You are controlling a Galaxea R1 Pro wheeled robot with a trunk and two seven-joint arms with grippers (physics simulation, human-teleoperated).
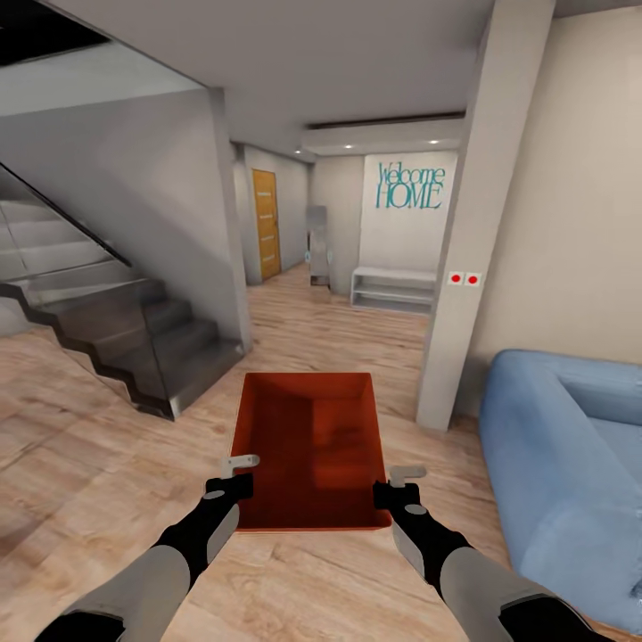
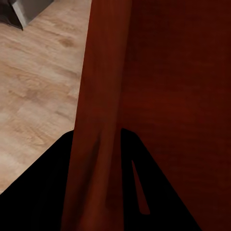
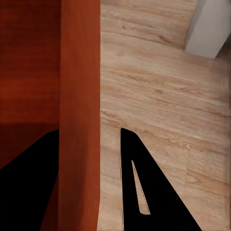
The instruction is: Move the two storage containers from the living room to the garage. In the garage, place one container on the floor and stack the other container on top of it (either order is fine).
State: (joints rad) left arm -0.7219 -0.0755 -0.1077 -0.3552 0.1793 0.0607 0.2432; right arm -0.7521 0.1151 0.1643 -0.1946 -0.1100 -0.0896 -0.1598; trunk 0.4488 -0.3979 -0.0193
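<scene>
I carry the bin [image 1: 308, 450] in front of me over the living-room plank floor [image 1: 80, 446] — left gripper [image 1: 239, 473] clamped on its left wall, right gripper [image 1: 399, 486] on its right wall. Opposite grips keep it level for the drive. Hallway [image 1: 321, 312] ahead; sofa [image 1: 562, 464] at right.

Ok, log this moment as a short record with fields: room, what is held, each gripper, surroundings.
room: living room, light wood-plank floor
held item: orange-red rectangular storage container, open side up, empty inside, carried above the floor between both arms
left gripper: fingers straddle the container's left wall, one finger outside it
right gripper: fingers straddle the right wall, one finger outside it
right of robot: blue sofa
left ahead: dark staircase
far ahead: wooden door, white wall with teal Welcome HOME lettering
</scene>
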